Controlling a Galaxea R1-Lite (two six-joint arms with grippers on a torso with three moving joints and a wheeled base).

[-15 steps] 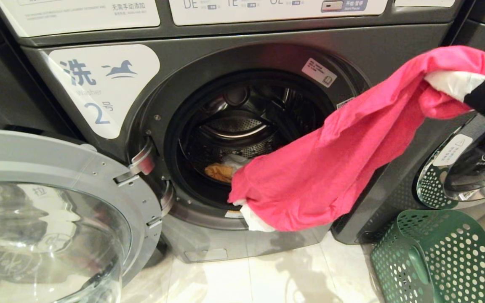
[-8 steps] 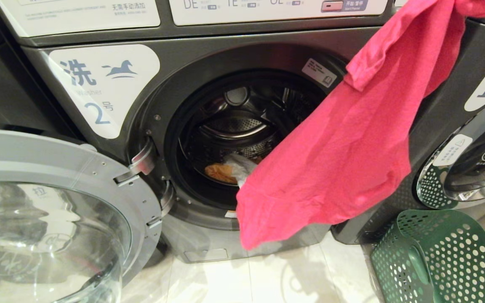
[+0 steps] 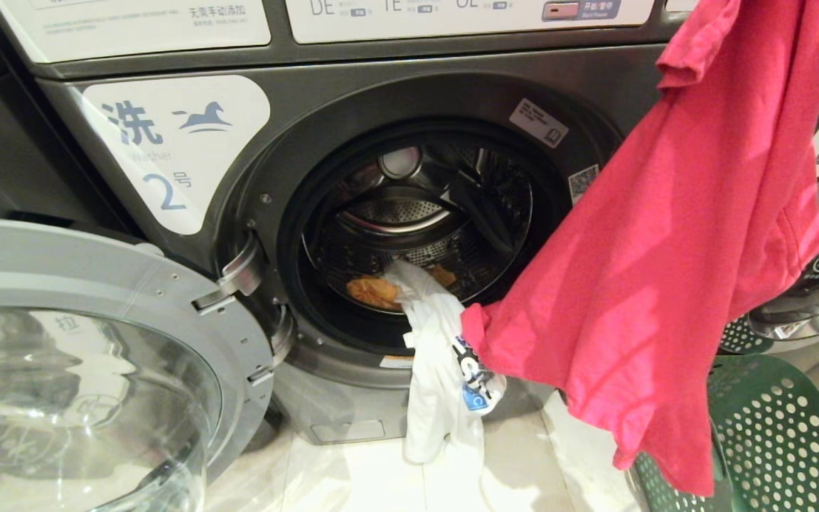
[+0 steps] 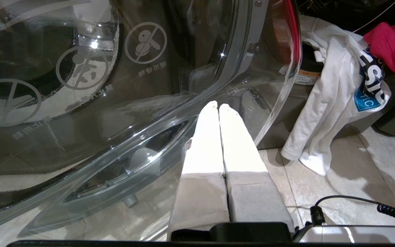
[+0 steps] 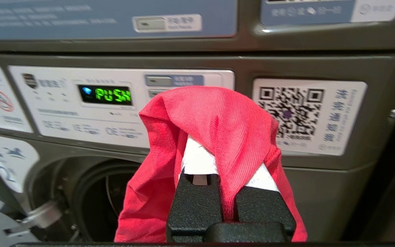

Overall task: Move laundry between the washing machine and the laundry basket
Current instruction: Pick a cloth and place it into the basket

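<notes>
Pink shirt (image 3: 672, 235) hung from the upper right of the head view, clear of the washer (image 3: 395, 92), its lower hem dangling over the near rim of the green basket (image 3: 779, 434) on the floor at the right. The right gripper (image 5: 223, 151) was clenched on a fold of that shirt — in its own wrist view the cloth draped over both white fingertips (image 5: 197, 159) and hid the gap between them, with the washer's control panel (image 5: 115, 103) and a QR label (image 5: 293, 109) behind. A white garment (image 3: 438, 355) with a blue-and-black print spilled out of the open drum (image 3: 409, 213), trailing over the door seal and down the front of the machine towards the tiled floor (image 3: 381, 476); its upper end lay inside the drum beside an orange item (image 3: 372, 290). The pink hem touched or overlapped the white garment's printed part – which of the two could not be told. The washer's door (image 3: 97, 341) stood swung open at the left. The left gripper (image 4: 218, 109) was parked low beside that door, its white fingers (image 4: 206, 137) pressed together on nothing, pointing at the glass, with the white garment off to one side of it.
</notes>
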